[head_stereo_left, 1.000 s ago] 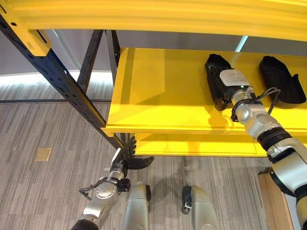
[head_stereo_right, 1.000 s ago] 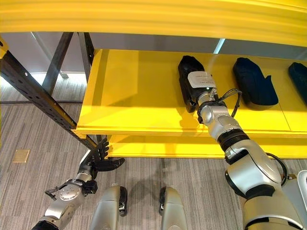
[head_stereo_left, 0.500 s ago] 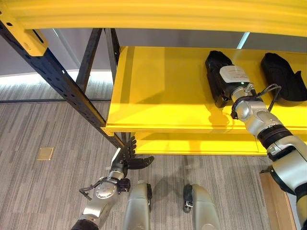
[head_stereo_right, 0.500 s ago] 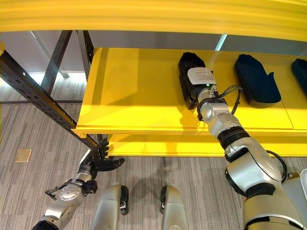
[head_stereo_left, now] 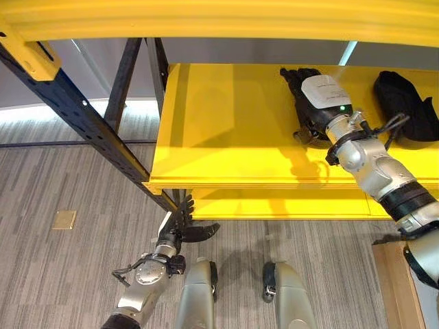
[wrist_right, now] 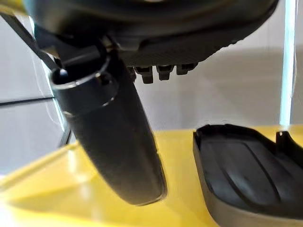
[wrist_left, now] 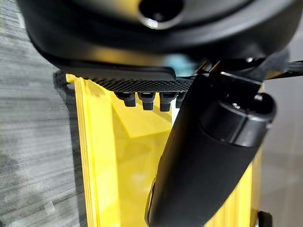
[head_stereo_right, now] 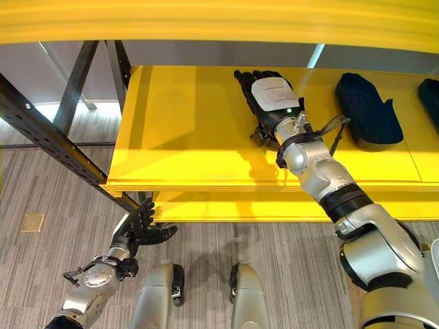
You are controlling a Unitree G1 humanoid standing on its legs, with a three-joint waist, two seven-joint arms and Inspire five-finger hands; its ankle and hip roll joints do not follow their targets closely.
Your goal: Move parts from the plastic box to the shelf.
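Note:
My right hand (head_stereo_left: 306,103) reaches over the yellow shelf (head_stereo_left: 226,130), palm down and open, its fingers (head_stereo_right: 250,79) straight and spread toward the back. A black moulded part (head_stereo_left: 405,106) lies on the shelf to its right, apart from the hand. Another part (head_stereo_right: 431,99) sits at the far right edge. In the right wrist view a black part (wrist_right: 246,175) rests flat on the shelf beside my thumb (wrist_right: 113,142), not touching it. Whatever lies under the palm is hidden. My left hand (head_stereo_left: 180,229) hangs open and empty low above the floor, below the shelf's front edge.
Dark steel rack uprights (head_stereo_left: 82,116) slant down at the left. A yellow beam (head_stereo_left: 219,20) crosses overhead. A lower yellow shelf edge (head_stereo_left: 274,205) runs under the first. A wooden surface (head_stereo_left: 391,288) shows at lower right, and a small brass plate (head_stereo_left: 63,219) is set in the carpet.
My right hand has swung left and farther back over the shelf, and its fingers have stayed spread. The left hand has stayed where it was.

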